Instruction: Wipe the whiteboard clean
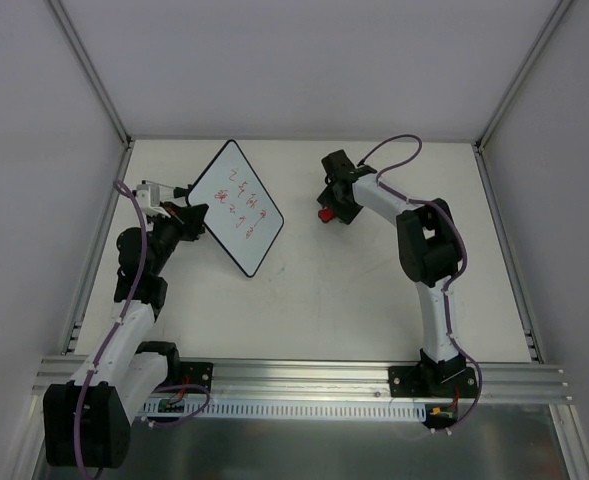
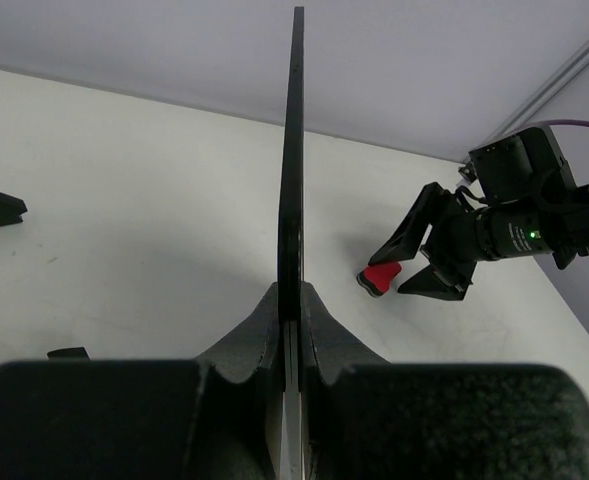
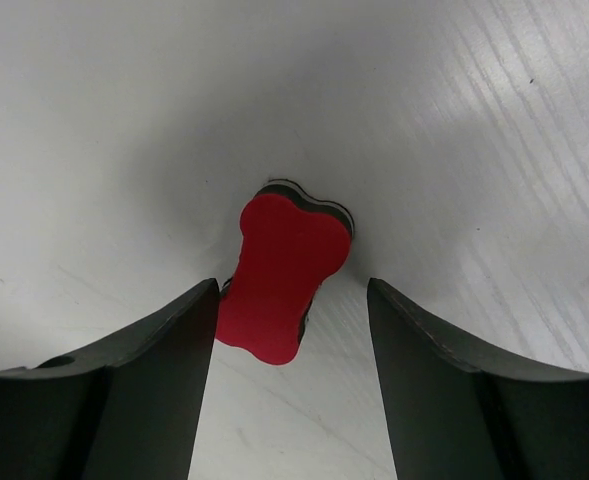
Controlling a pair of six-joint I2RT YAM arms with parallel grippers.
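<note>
Right wrist view: eraser point(image 3: 284, 275) lies between the right gripper point(image 3: 292, 292)'s half-open jaws, long axis along them, ungripped. The left gripper point(image 2: 292, 312) pinches the whiteboard point(image 2: 294, 150) by its edge.

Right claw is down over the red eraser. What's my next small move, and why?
Probably close the right claw on the eraser: it lies on the table between the open jaws, with a gap showing on one side. The left claw grips the whiteboard by its edge, red writing unwiped.

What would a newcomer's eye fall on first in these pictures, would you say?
The whiteboard, scrawled with red marks, is clamped by its edge in the left pincer at the left of the table. Right of centre, the red eraser lies inside the open right pincer.
</note>
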